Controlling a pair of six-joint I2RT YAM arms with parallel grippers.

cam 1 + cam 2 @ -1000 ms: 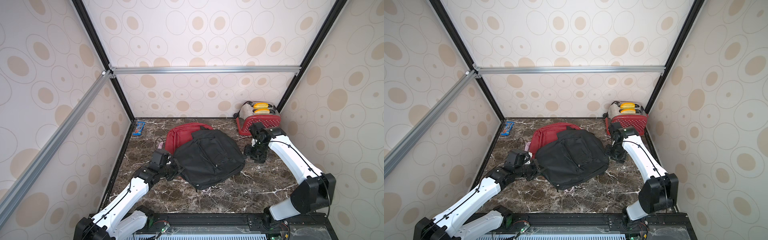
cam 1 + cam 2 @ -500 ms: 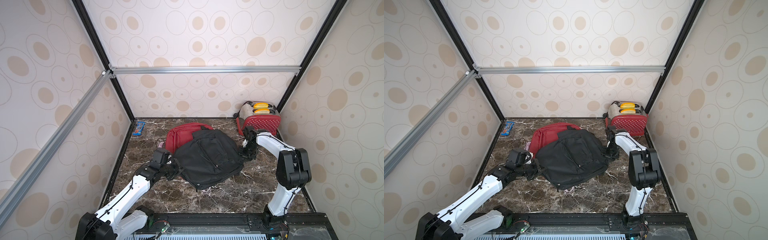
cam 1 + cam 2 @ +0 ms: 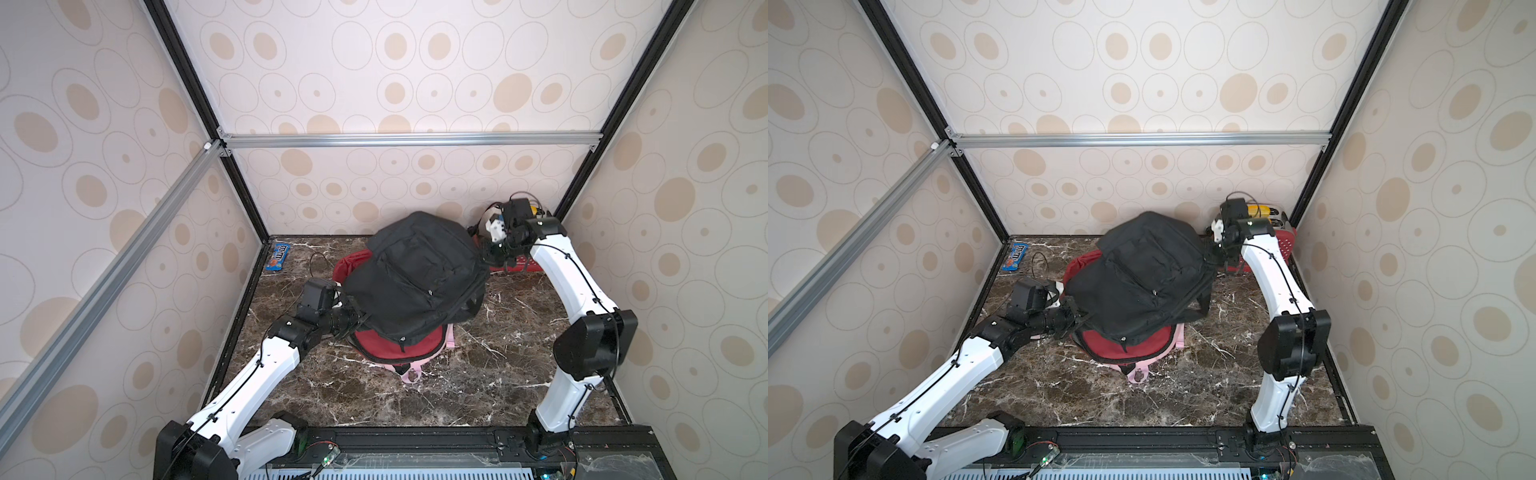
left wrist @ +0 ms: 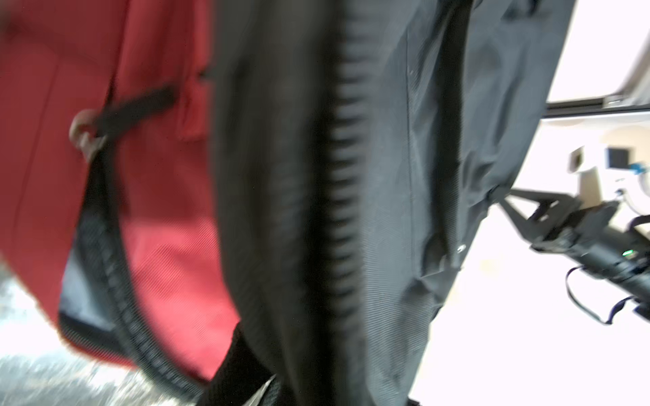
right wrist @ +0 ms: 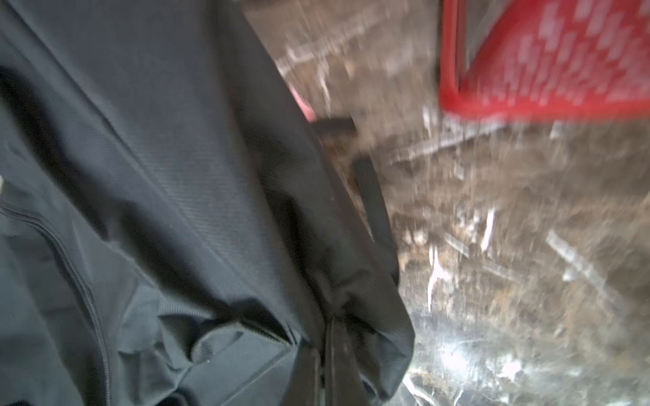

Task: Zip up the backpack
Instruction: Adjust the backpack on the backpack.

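A black backpack (image 3: 415, 274) (image 3: 1138, 274) hangs tilted above the marble table, stretched between both arms. My left gripper (image 3: 359, 320) (image 3: 1077, 318) is shut on its lower near-left edge. My right gripper (image 3: 484, 257) (image 3: 1210, 253) is shut on its far right edge. In the left wrist view the black fabric and a zipper line (image 4: 343, 182) fill the middle, blurred. The right wrist view shows folded black fabric (image 5: 176, 211) pinched at the jaws. A red backpack (image 3: 390, 345) (image 3: 1125, 343) (image 4: 140, 175) lies under the black one.
A red toaster (image 3: 519, 264) (image 3: 1287, 243) (image 5: 545, 70) stands in the back right corner, just behind my right gripper. A blue candy packet (image 3: 279, 257) (image 3: 1016, 256) lies at the back left. A pink strap (image 3: 409, 376) sticks out in front of the red backpack.
My right gripper has shut on the black backpack's right edge. Both arms have raised the backpack off the table, uncovering more of the red one.
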